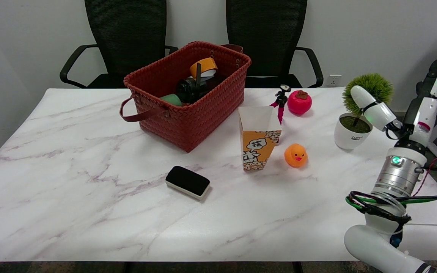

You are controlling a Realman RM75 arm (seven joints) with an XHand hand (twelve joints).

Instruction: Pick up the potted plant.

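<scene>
My right hand (400, 113) open, fingers (370, 106) spread, thumb in front of round green potted plant in white ceramic pot (353, 131)

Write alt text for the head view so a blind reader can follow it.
A white robot arm reaches in from the lower right, its hand beside a potted plant at the right of a marble table. Left of it stand a red basket, a popcorn box, a rubber duck, a red fruit toy and an eraser.

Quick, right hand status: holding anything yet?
Right hand: open, holding nothing, fingers apart beside the potted plant.
</scene>
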